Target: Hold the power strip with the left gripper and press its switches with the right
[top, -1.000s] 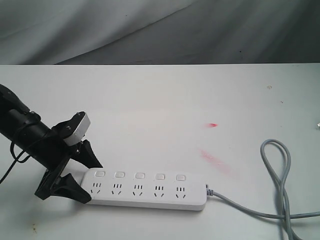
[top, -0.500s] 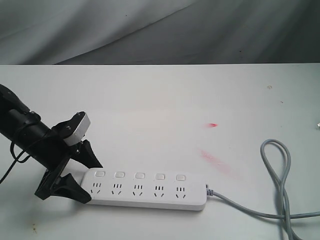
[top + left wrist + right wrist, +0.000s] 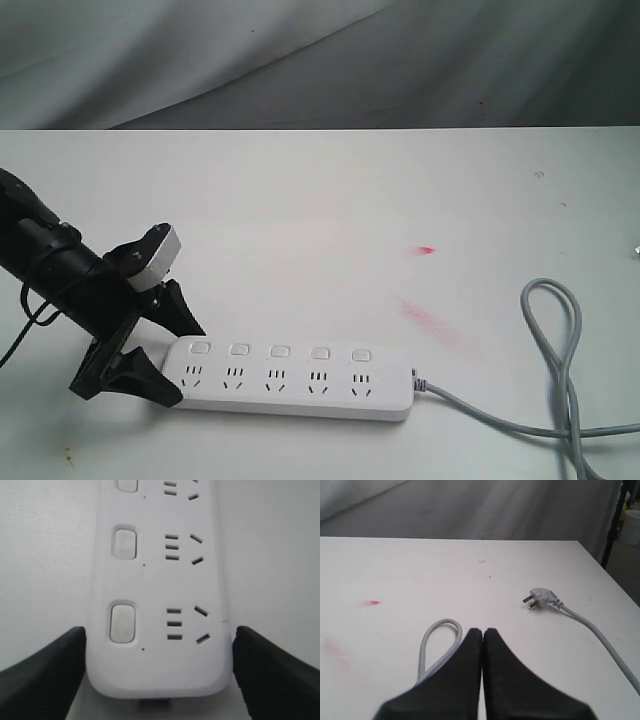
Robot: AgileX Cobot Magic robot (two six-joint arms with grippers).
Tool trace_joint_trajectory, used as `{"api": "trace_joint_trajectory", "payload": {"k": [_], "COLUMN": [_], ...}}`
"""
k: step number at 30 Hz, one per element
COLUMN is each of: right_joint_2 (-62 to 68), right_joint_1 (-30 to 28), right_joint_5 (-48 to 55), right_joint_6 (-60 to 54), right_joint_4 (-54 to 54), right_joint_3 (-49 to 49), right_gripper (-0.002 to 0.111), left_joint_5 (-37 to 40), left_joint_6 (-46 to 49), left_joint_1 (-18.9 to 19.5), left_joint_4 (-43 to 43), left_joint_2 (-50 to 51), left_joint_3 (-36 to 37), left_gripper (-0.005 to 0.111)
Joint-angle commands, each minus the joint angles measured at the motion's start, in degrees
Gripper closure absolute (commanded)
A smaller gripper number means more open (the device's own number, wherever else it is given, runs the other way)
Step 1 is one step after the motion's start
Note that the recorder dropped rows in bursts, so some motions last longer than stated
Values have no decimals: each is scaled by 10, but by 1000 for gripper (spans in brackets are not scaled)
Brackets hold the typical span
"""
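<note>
The white power strip (image 3: 300, 388) lies near the table's front edge, its five switches (image 3: 279, 351) in a row along its far side. My left gripper (image 3: 183, 362) straddles the strip's left end, with one black jaw against each long side. In the left wrist view the strip (image 3: 155, 580) fills the space between the jaws of the left gripper (image 3: 159, 630), and the nearest switch (image 3: 123, 623) sits just ahead of them. My right gripper (image 3: 482, 630) is out of the exterior view; it is shut on nothing and is held up in front of the grey cord's loop (image 3: 427, 640).
The grey cord (image 3: 560, 380) runs from the strip's right end and loops at the right of the table. Its plug (image 3: 540, 596) lies on the table beyond the right gripper. Red smears (image 3: 430, 322) mark the white table (image 3: 330, 220). Grey cloth hangs behind.
</note>
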Motion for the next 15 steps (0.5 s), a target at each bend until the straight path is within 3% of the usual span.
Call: {"api": "trace_joint_trajectory", "payload": {"k": [1,15], "right_joint_2": [-4,-4], "right_joint_1": [-2,-2], "right_joint_5": [-2,-2], "right_joint_6": [-3,-3], "right_joint_4": [-5,-5], "right_joint_3": [2,2], "right_gripper": [108,108], "left_joint_5": [-7,-4], "left_joint_6": [5,-9], "left_joint_1": [-4,-4], "left_joint_4": [9,9], "left_joint_2": [0,0], "left_joint_3": [3,3], "left_gripper": [107,105]}}
